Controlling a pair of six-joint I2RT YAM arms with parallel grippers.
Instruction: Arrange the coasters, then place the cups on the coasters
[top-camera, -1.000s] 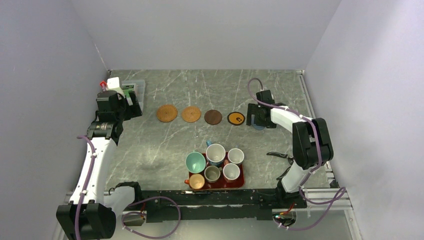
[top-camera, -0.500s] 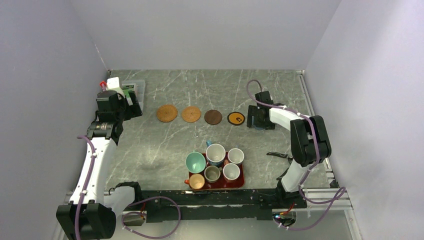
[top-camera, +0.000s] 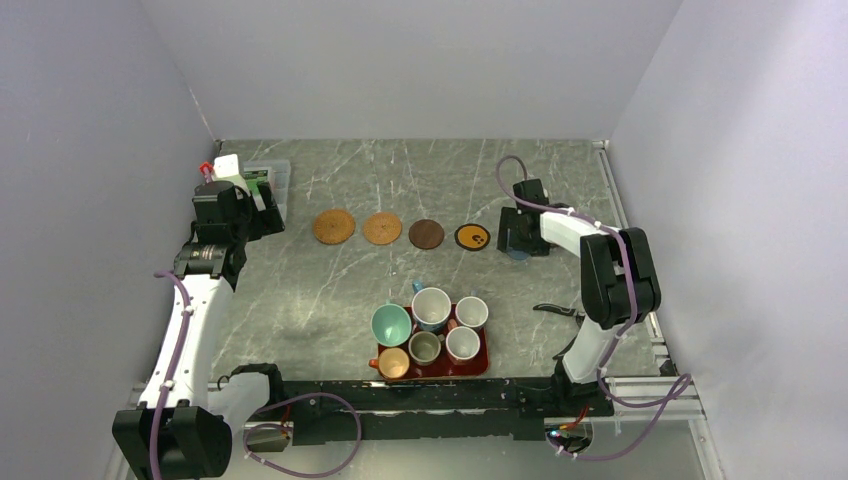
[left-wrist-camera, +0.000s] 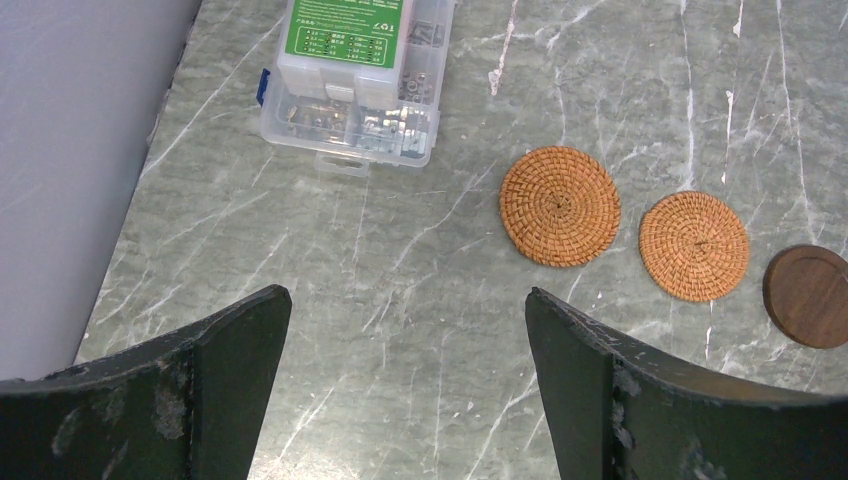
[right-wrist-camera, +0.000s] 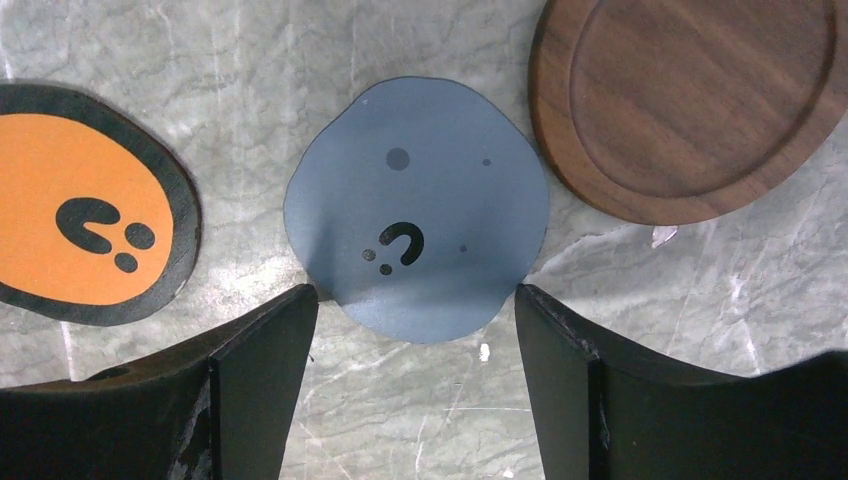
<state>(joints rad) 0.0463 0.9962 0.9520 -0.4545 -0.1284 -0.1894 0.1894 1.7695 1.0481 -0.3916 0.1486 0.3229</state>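
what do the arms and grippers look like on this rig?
The left arm and the right arm have white links and black joint housings. A purple cable runs along each and loops loose near the bases. The left gripper and the right gripper each have two flat black fingers, wedge-shaped and scuffed grey. No markings show.

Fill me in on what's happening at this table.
The right arm's fingers are down around a blue-grey coaster, one on each side of its near edge. It lies on the table between a black-and-orange coaster and a dark brown one. The left arm's fingers hang open and empty near two woven coasters. All six cups sit on the red tray, none on a coaster yet.
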